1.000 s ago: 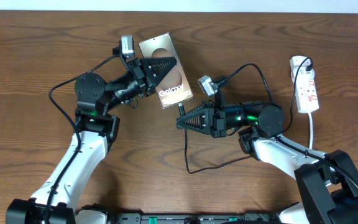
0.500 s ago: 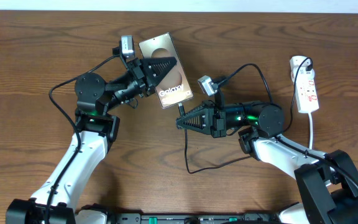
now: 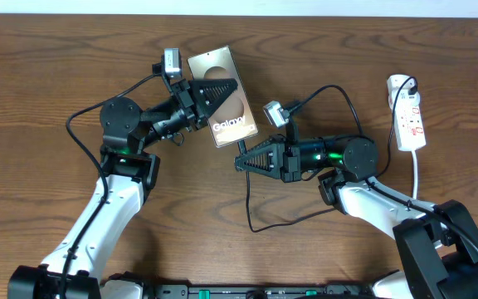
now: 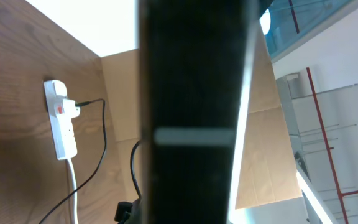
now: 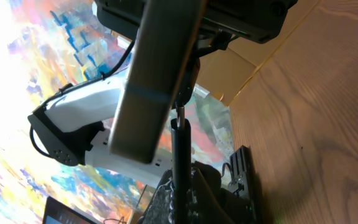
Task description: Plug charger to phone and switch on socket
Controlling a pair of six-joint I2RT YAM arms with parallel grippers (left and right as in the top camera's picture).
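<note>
While the right hand (image 3: 241, 161) pinches the charger (image 3: 249, 203) with its tip just beside the phone's (image 3: 210, 65) lower end, the left hand (image 3: 227, 85) clamps the phone, tilted; beyond, the socket (image 3: 410, 121) lies on the bench (image 3: 40, 83), well apart.

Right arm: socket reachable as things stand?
Likely yes: nothing stands between the right arm and the socket, but its jaws face away, shut on the charger by the phone.
</note>
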